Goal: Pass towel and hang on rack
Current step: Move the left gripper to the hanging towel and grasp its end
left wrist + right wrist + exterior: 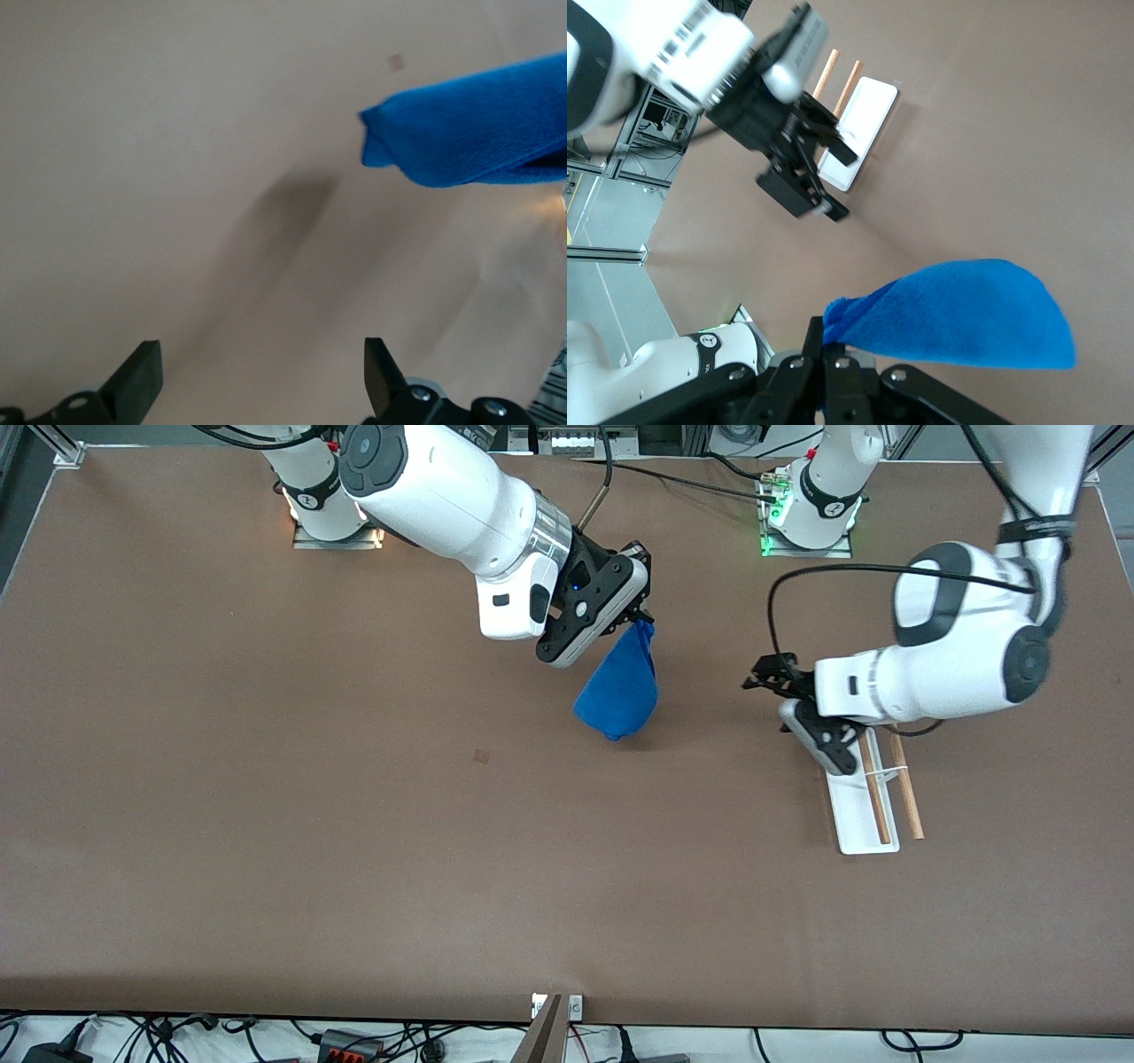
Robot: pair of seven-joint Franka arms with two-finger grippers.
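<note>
**Towel held aloft by right tool; left tool released near rack**

Desk (266, 850): brown surface filling nearly the whole front frame. One small darker mark (481, 756) sits just left of frame centre.

Right arm: enters from the upper left of the front frame and reaches toward the upper centre. Right tool (640, 611) is clenched on one end of the towel (620, 686), over the desk at upper centre. In the right wrist frame the black fingers (833, 354) pinch the towel (966, 314) at the bottom edge of the frame, and the cloth spreads out toward the lower right.

Left arm: base at the upper right of the front frame, forearm lying across the right side. Left tool (764, 674) hovers right of centre over the desk, just off the upper end of the rack, jaws spread wide apart with nothing between them. The left wrist frame shows both fingertips (142, 376) at the bottom edge, well apart, with bare desk between them.

Towel: royal blue, hanging bunched from the right tool, its lower end well clear of the desk. It appears at the upper right of the left wrist frame (469, 133).

Rack (859, 815): right of centre in the front frame, white base on the desk, two wooden rods (905, 797) parallel, both bare. Its upper end is partly covered by the left arm.
</note>
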